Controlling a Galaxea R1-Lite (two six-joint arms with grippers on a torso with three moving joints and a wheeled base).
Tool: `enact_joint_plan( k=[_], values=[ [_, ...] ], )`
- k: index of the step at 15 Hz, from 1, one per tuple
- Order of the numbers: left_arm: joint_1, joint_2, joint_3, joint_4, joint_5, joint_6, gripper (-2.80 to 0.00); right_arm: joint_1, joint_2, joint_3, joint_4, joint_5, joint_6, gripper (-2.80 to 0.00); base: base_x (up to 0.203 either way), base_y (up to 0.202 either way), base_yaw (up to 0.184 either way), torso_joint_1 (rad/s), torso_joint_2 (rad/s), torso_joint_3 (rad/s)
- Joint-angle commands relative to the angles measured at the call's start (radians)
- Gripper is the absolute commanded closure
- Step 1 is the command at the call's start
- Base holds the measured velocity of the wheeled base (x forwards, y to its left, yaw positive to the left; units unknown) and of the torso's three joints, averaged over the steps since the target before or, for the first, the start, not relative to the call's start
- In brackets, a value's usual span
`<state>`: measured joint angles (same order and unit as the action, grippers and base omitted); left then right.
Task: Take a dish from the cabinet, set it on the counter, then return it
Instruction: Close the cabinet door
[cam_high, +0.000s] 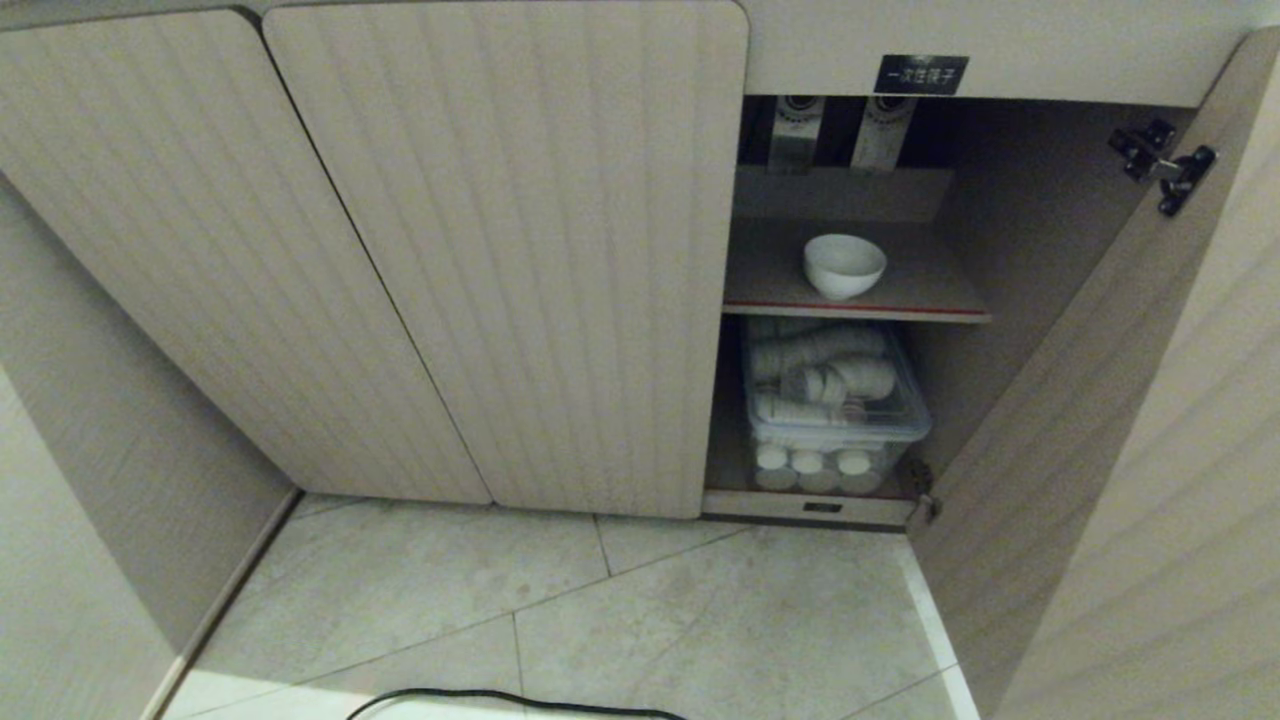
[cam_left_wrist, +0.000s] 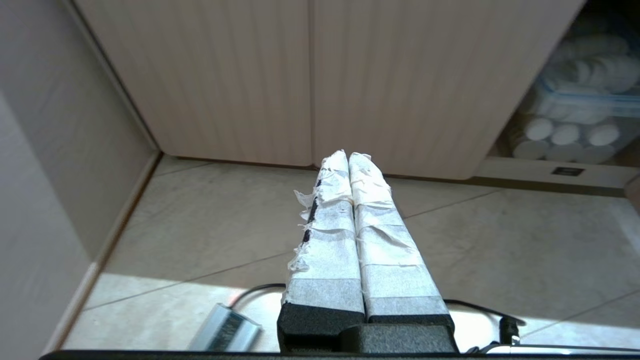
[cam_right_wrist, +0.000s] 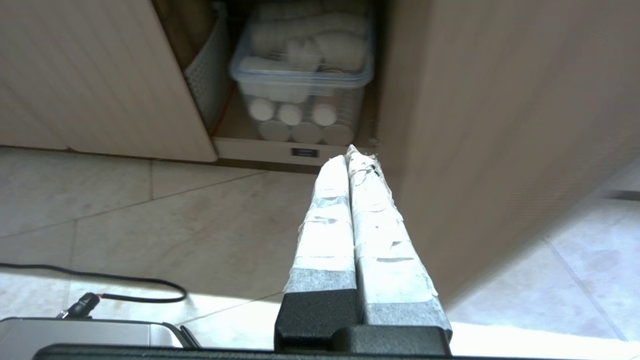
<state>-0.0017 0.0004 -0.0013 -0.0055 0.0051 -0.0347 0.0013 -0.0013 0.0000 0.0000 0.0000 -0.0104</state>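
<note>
The dish (cam_high: 844, 265), a small white bowl, stands upright on the upper grey shelf (cam_high: 930, 290) of the beige cabinet (cam_high: 500, 250), whose right door (cam_high: 1150, 420) is swung open. Neither arm shows in the head view. My left gripper (cam_left_wrist: 348, 156) is shut and empty, low above the floor and facing the closed ribbed doors (cam_left_wrist: 310, 80). Shut and empty too, my right gripper (cam_right_wrist: 352, 154) points at the cabinet's lower compartment, close beside the open door (cam_right_wrist: 500, 125). The counter is out of view.
A clear plastic box (cam_high: 835, 400) of white paper cups fills the lower compartment, seen also as the box (cam_right_wrist: 305, 75). A black label (cam_high: 920, 74) sits above the opening. A black cable (cam_high: 500, 697) and a small grey device (cam_left_wrist: 225, 330) lie on the tiled floor.
</note>
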Motion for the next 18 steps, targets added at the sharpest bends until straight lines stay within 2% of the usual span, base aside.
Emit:
enact_joint_plan(
  k=[1,3,13,18],
  values=[
    [0.000,0.000,0.000,-0.001,0.001,-0.001,0.00,0.000,0.001,0.000,0.000,0.000,0.000,0.00,0.000,-0.170,0.006,0.002,0.00,0.005],
    [0.000,0.000,0.000,-0.001,0.000,-0.001,0.00,0.000,0.001,0.000,0.000,0.000,0.000,0.00,0.000,-0.090,0.002,0.001,0.00,0.001],
    [0.000,0.000,0.001,-0.001,0.000,-0.001,0.00,0.000,0.001,0.000,0.000,0.000,0.000,0.00,0.000,0.000,0.000,0.000,0.00,0.000],
    [0.000,0.000,0.001,-0.001,0.001,0.000,0.00,0.000,0.001,0.000,0.000,0.000,-0.036,0.00,0.000,0.000,0.000,0.000,0.00,0.000]
  ],
)
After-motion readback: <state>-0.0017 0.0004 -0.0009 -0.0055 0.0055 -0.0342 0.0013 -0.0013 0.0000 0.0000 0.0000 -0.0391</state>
